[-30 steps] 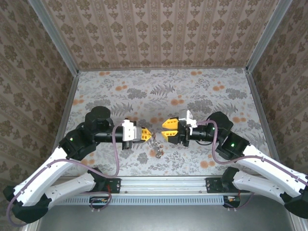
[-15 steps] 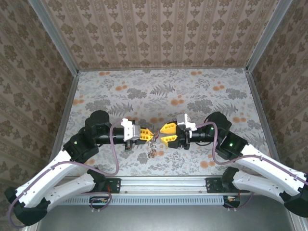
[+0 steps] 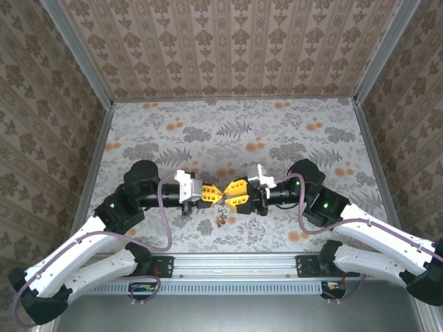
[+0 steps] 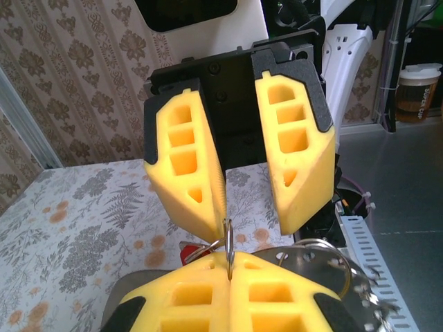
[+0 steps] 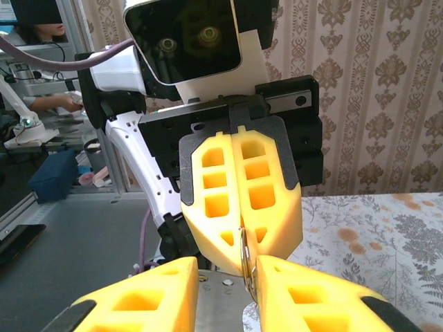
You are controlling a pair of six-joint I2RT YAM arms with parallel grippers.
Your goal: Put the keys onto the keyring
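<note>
Over the last second the right gripper [image 3: 230, 194] has slid leftwards across the flower-printed table cloth [image 3: 277, 138], and the left gripper [image 3: 214, 194] has edged right to meet it. The open space between them is gone, and in the top view their yellow fingertips stand tip to tip. I read this as the end of the approach: the right arm is in place to take hold of the ring or help work it, though it has gripped nothing yet.

The left wrist view shows the left gripper [image 4: 228, 268] pressed fully together on the keyring [image 4: 228, 242], a thin dark metal hoop pinched by its lower part. The right gripper [image 4: 250, 220] faces it with its jaws spread, one finger on each side of the hoop. The right wrist view shows a gap between the hoop and one finger, while the other finger lies just beside it; I cannot tell if they touch.

The keyring [image 5: 245, 257] stands upright on its edge. Both wrist cameras see it as a thin vertical sliver, so its flat plane runs along the line joining the two grippers and its free arc points up towards the right gripper.

The keys [image 3: 221, 218], a tiny silvery cluster, hang just below the meeting fingertips. How they are attached is too small to tell.
</note>
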